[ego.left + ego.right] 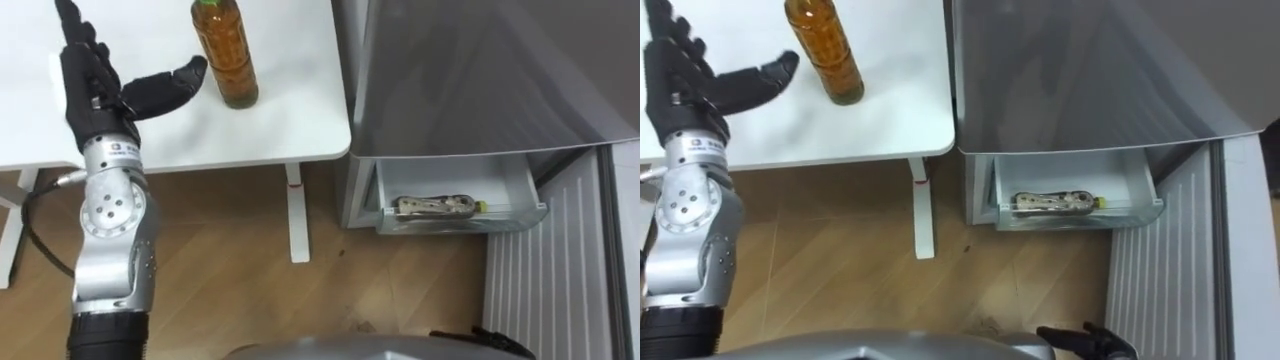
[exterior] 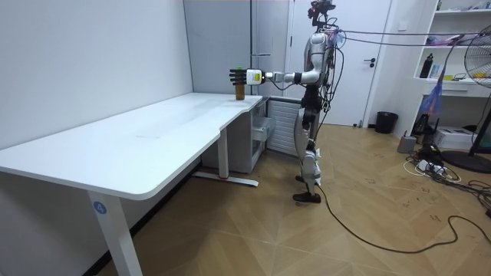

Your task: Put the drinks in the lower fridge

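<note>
An amber drink bottle point(image 1: 228, 55) with a green cap stands upright near the right edge of the white table point(image 1: 290, 125). My left hand point(image 1: 95, 85) hovers over the table just to the left of it, open, fingers straight and the thumb stretched toward the bottle's side. It holds nothing. The grey fridge point(image 1: 480, 70) stands right of the table, its lower drawer point(image 1: 500, 180) pulled out. Another bottle point(image 1: 435, 206) lies on its side in that drawer. A dark shape that may be my right hand point(image 1: 1085, 340) shows at the bottom edge.
The open fridge door point(image 1: 550, 270), white and ribbed inside, stands to the right of the drawer. A table leg point(image 1: 297, 215) stands on the wooden floor just left of the fridge. In the room view I stand at the table's far end point(image 2: 230, 103), left arm stretched out.
</note>
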Available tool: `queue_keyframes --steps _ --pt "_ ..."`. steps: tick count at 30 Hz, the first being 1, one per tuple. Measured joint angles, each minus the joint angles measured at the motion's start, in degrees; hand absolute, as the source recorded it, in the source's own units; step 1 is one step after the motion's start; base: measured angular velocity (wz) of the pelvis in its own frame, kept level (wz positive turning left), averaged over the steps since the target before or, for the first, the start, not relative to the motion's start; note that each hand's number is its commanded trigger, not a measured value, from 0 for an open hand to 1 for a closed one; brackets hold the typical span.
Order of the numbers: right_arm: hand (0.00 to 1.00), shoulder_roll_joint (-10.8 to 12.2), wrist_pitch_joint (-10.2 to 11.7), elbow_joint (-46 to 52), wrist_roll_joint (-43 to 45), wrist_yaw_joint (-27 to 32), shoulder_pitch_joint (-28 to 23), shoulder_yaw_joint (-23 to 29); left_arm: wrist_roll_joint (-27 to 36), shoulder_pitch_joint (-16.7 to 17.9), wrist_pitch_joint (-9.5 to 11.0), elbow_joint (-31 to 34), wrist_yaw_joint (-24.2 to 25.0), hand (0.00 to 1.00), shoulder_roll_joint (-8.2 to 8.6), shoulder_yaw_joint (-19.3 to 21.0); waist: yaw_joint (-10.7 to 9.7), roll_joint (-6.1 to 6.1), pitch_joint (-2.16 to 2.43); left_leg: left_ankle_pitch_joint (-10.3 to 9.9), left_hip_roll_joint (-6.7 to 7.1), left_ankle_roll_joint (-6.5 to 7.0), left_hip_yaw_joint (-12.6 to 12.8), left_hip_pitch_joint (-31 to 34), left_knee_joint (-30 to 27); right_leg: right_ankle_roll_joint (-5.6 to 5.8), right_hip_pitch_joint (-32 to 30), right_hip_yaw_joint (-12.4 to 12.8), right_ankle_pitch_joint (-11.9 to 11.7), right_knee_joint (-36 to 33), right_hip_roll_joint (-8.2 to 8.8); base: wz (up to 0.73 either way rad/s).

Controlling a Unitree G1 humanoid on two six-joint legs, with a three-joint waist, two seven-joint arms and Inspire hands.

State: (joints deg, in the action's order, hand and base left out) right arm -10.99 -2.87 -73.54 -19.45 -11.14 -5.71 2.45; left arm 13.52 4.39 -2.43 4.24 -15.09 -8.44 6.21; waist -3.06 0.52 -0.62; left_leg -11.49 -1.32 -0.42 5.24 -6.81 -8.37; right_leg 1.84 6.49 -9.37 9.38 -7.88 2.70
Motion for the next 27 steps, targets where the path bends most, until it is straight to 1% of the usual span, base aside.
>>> queue_keyframes --steps 3,4,5,6,7,8,11,16,22,27 --pt "0.00 0.04 -0.91 0.08 1.09 0.04 -0.04 1.53 0.04 -1.17 -0.32 -2.71 1.73 0.00 -0.05 0.05 -0.02 -0.20 -0.02 -0.01 -0.01 0.00 0.05 -0.47 0.07 -0.03 0.39 0.12 -0.02 -0.07 -0.06 -0.01" --pt "0.00 0.01 -0.93 0.14 2.00 0.17 0.02 2.32 0.01 -1.95 -1.14 -3.88 2.24 0.00 -0.08 0.30 0.02 -0.35 0.04 -0.03 -0.06 -0.03 0.11 -0.70 0.08 -0.04 0.49 0.43 -0.02 -0.18 -0.12 -0.09" --pt "0.00 0.03 -0.89 0.39 3.31 0.33 0.12 2.88 0.02 -2.49 -1.53 -4.50 2.39 0.00 -0.31 0.52 0.01 -0.56 0.04 -0.05 -0.14 -0.05 0.36 -0.80 0.07 -0.09 0.47 0.90 -0.06 -0.31 -0.22 -0.12" --pt "0.00 0.02 -0.86 0.57 4.05 0.42 0.10 3.11 0.02 -2.76 -1.56 -4.67 2.46 0.00 -0.48 0.55 0.01 -0.65 0.03 -0.05 -0.17 -0.05 0.51 -0.80 0.07 -0.12 0.50 1.13 -0.08 -0.38 -0.25 -0.14" --pt "0.00 -0.02 -0.73 0.76 4.89 0.58 0.11 3.48 0.02 -3.44 -1.57 -5.00 2.98 0.00 -0.83 0.71 0.00 -0.89 -0.09 -0.05 -0.24 -0.05 0.77 -0.85 0.04 -0.13 0.41 1.42 -0.08 -0.77 -0.29 -0.09" --pt "0.00 -0.02 -0.64 0.77 5.65 0.59 0.05 3.94 0.02 -4.24 -1.57 -5.68 3.49 0.00 -1.39 0.77 -0.11 -1.05 -0.10 -0.05 -0.24 -0.05 0.84 -0.90 -0.01 -0.14 0.42 1.45 -0.09 -0.81 -0.29 -0.08" --pt "0.00 -0.04 -0.30 1.19 6.06 0.59 0.02 4.67 0.13 -5.81 -1.57 -6.18 4.27 0.00 -1.76 1.56 -0.78 -1.35 -0.09 -0.05 -0.24 -0.05 0.90 -0.94 -0.09 -0.18 0.42 1.53 -0.11 -0.89 -0.30 0.00" --pt "0.00 -0.04 -0.31 1.89 6.47 0.63 -0.12 5.48 0.49 -6.35 -1.56 -6.61 4.54 0.00 -1.76 2.27 -1.89 -1.75 0.01 -0.05 -0.26 -0.04 1.04 -0.99 -0.20 -0.19 0.42 1.82 -0.11 -0.98 -0.32 0.00" --pt "0.00 -0.03 -0.37 2.33 6.46 0.62 -0.34 5.41 0.53 -7.25 -1.58 -10.78 4.29 0.00 -1.76 2.27 -2.65 -1.76 0.01 -0.05 -0.29 -0.05 1.44 -0.81 -0.24 -0.19 0.45 1.97 -0.11 -1.06 -0.36 0.00" --pt "0.00 -0.03 -0.32 2.46 6.49 1.12 -0.68 5.39 2.86 -7.45 -1.57 -11.27 3.95 0.00 -1.76 2.26 -2.97 -1.73 0.01 -0.05 -0.30 -0.05 1.49 -1.01 -0.24 -0.19 0.42 2.05 -0.12 -1.09 -0.37 0.00"
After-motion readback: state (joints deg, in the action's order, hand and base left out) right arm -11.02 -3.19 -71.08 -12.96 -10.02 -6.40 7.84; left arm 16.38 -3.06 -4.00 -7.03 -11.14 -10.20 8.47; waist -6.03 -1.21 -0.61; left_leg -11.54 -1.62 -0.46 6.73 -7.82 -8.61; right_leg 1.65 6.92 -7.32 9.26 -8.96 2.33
